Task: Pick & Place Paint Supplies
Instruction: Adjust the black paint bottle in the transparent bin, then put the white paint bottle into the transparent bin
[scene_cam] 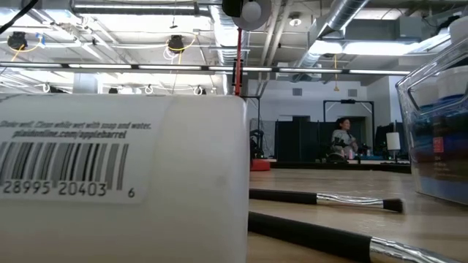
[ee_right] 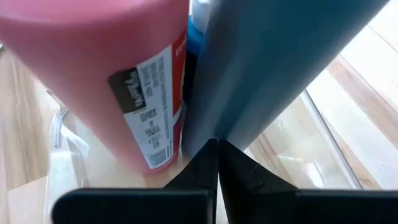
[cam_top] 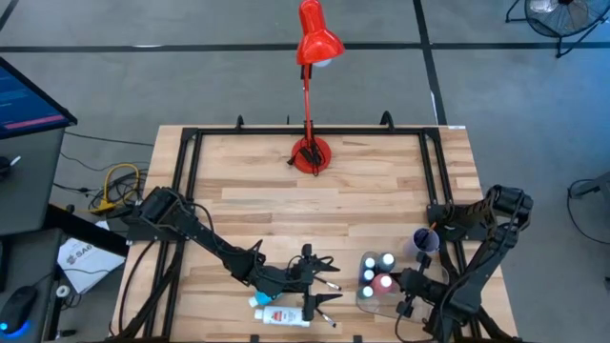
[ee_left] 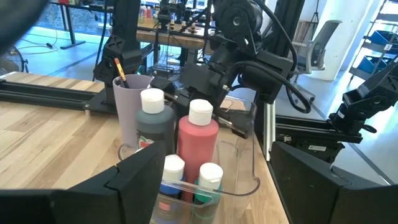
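Note:
A clear tray [cam_top: 365, 297] near the table's front right holds a pink-red bottle [ee_left: 199, 142], a dark green bottle [ee_left: 152, 124], two blue ones [ee_left: 171, 182] and a teal one [ee_left: 209, 186], all white-capped and upright. My right gripper [ee_right: 217, 148] is shut, slanting down over the tray at the pink-red bottle's foot [ee_right: 155, 163]; a grey-blue shape [ee_right: 280, 56] fills the view beyond it. My left gripper [cam_top: 329, 281] is open and level, left of the tray, touching nothing. A white tube [cam_top: 281, 314] and two dark brushes [scene_cam: 322, 198] [scene_cam: 314, 237] lie flat on the table. My right gripper's shut fingertips stand beside the pink-red bottle's foot, above the tray floor [ee_right: 292, 143]. Whether they touch the bottle, the tray or the grey-blue shape, I cannot tell.
A lilac cup [ee_left: 127, 106] with a brush [ee_left: 120, 71] in it stands just beyond the tray. A red desk lamp [cam_top: 312, 152] stands at the table's far middle. Black rails [cam_top: 187, 162] run along the table's sides. Bare wood lies between lamp and tray.

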